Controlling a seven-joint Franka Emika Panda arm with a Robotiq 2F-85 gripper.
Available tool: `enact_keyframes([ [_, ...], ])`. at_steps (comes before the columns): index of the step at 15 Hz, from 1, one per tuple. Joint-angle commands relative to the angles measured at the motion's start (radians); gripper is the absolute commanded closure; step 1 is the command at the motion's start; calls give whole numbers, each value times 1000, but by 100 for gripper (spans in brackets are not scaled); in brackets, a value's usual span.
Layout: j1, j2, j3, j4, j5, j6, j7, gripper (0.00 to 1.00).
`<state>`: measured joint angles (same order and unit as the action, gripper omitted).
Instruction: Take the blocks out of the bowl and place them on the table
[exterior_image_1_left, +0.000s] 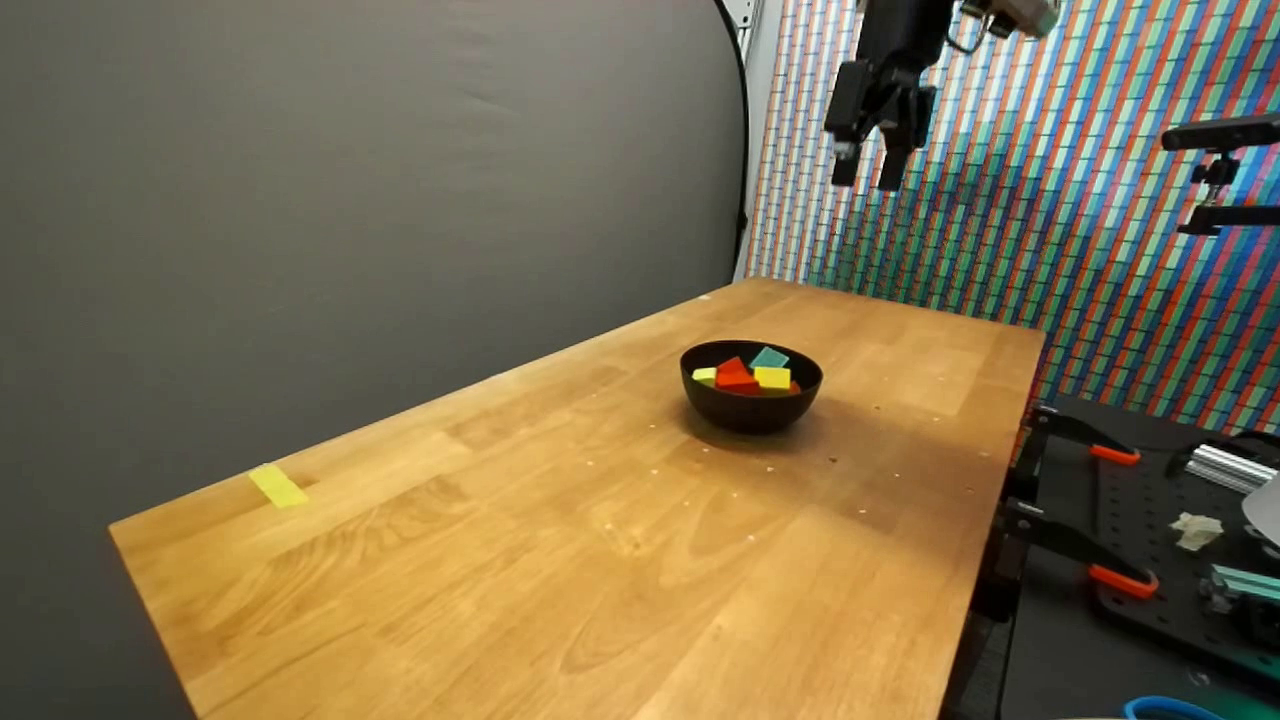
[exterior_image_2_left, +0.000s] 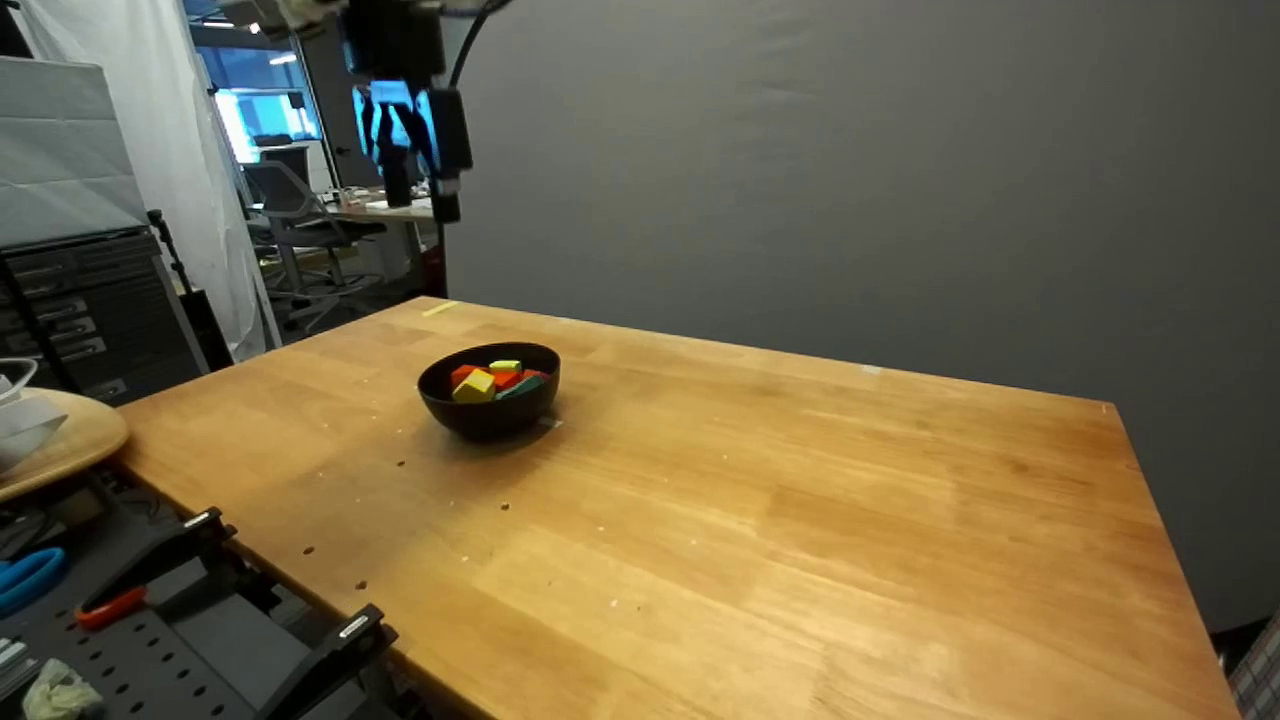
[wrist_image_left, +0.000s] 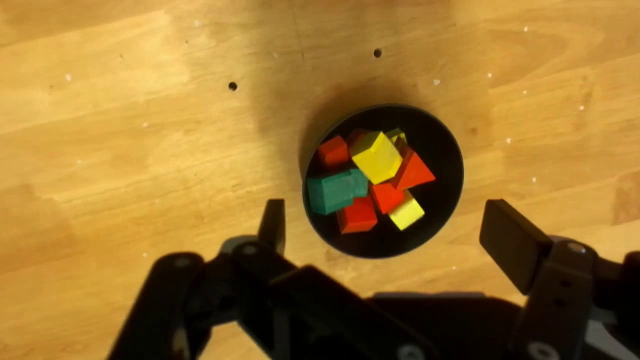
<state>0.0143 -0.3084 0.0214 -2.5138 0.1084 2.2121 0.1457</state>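
End effector (exterior_image_1_left: 868, 177) hangs high above surface (exterior_image_1_left: 600, 570), spread wide. Bowl (wrist_image_left: 442, 200) stands upright on surface, well in from every edge, red, yellow and green blocks (wrist_image_left: 377, 159) heaped inside. Yellow strip (exterior_image_1_left: 278, 485) lies flat near surface corner, beside edge along grey backdrop (exterior_image_1_left: 380, 190).
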Motion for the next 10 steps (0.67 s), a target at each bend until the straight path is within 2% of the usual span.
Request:
enact_keyframes([
  [1, 43, 196, 39, 22, 82, 110, 40, 0],
  [3, 68, 284, 59, 25, 119, 204, 6, 0],
  [5, 86, 350, 76, 27, 98, 263, -69, 0],
  [7, 92, 388, 89, 41, 127, 224, -192, 0],
  [10, 77, 372, 102, 28, 127, 143, -350, 0],
])
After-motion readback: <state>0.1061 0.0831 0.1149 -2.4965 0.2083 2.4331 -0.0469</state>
